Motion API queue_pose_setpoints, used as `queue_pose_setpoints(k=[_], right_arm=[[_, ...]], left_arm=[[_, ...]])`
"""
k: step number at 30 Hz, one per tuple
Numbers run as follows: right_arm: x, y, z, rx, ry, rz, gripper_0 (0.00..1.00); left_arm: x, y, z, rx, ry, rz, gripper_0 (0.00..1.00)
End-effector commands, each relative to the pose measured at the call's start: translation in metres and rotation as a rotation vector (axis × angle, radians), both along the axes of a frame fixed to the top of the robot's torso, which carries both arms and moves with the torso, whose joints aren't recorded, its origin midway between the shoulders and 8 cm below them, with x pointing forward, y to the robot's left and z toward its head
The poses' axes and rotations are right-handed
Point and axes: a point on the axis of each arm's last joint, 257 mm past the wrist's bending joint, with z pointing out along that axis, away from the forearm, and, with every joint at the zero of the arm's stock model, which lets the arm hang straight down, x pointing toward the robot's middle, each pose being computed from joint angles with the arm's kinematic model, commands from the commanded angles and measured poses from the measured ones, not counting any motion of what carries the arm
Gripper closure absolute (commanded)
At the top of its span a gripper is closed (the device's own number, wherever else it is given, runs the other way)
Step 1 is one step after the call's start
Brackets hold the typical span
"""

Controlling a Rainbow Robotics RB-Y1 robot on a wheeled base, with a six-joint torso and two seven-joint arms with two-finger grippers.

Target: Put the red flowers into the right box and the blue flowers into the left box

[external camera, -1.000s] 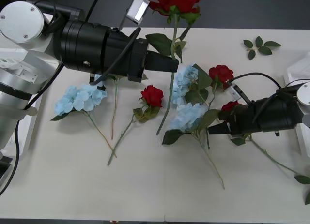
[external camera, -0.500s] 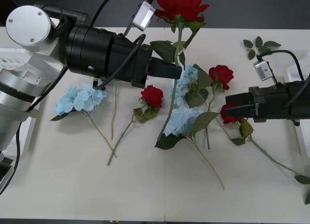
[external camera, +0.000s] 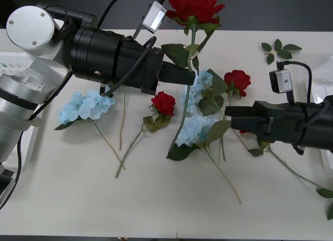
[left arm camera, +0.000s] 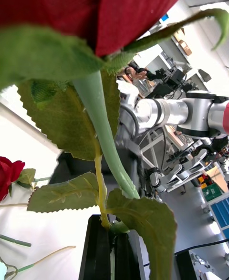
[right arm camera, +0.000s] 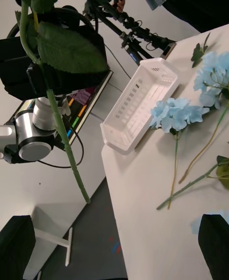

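Note:
My left gripper (external camera: 183,75) is shut on the stem of a red flower (external camera: 193,3) and holds it upright above the table's far side; the left wrist view shows the black fingers (left arm camera: 99,246) clamped on that stem (left arm camera: 102,132). Two more red flowers (external camera: 164,102) (external camera: 238,80) lie on the table, and a third is mostly hidden under my right arm. Blue flowers lie at left (external camera: 86,105) and in the middle (external camera: 200,87) (external camera: 195,127). My right gripper (external camera: 232,116) hovers open beside the middle blue ones, fingers (right arm camera: 16,246) holding nothing. The left box (right arm camera: 138,103) is on the table's left end; the right box (external camera: 323,72) is at the right edge.
A loose green leaf sprig (external camera: 280,48) lies at the far right of the table. Long stems cross the table's middle. The nearest strip of the table (external camera: 156,204) is bare. A tripod (right arm camera: 129,22) stands beyond the left box.
My left arm kept its red flower at about the same height. My right arm turned and slid left, now covering the red flower that showed at its fingertips.

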Motion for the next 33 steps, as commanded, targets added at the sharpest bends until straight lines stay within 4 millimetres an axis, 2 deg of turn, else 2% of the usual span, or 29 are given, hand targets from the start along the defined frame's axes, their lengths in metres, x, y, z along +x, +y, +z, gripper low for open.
queue_pose_setpoints(k=[1,4,9,16,25,26,29,30,33], right_arm=[[-0.029,0.034,0.015,0.056,-0.012,0.062,0.00],[-0.038,0.050,0.020,0.097,-0.012,0.070,0.00],[-0.044,0.074,0.017,0.133,-0.033,0.081,0.00],[-0.032,0.108,0.018,0.169,-0.078,0.028,0.00],[-0.021,0.133,0.023,0.189,-0.124,-0.022,0.00],[-0.020,0.135,0.026,0.197,-0.125,-0.024,0.02],[-0.018,0.136,0.026,0.201,-0.122,-0.036,0.64],[-0.018,0.137,0.027,0.203,-0.121,-0.035,0.76],[-0.017,0.138,0.029,0.209,-0.122,-0.036,1.00]], left_arm=[[-0.005,-0.002,0.021,-0.018,-0.080,-0.029,1.00],[-0.005,-0.002,0.021,-0.018,-0.080,-0.029,1.00],[-0.005,-0.002,0.021,-0.018,-0.080,-0.029,1.00],[-0.005,-0.002,0.021,-0.018,-0.080,-0.029,1.00],[-0.005,-0.002,0.021,-0.018,-0.080,-0.029,1.00],[-0.005,-0.002,0.021,-0.018,-0.080,-0.029,1.00],[-0.005,-0.002,0.021,-0.018,-0.080,-0.029,1.00],[-0.005,-0.002,0.021,-0.018,-0.080,-0.029,1.00],[-0.005,-0.002,0.021,-0.018,-0.080,-0.029,1.00]])
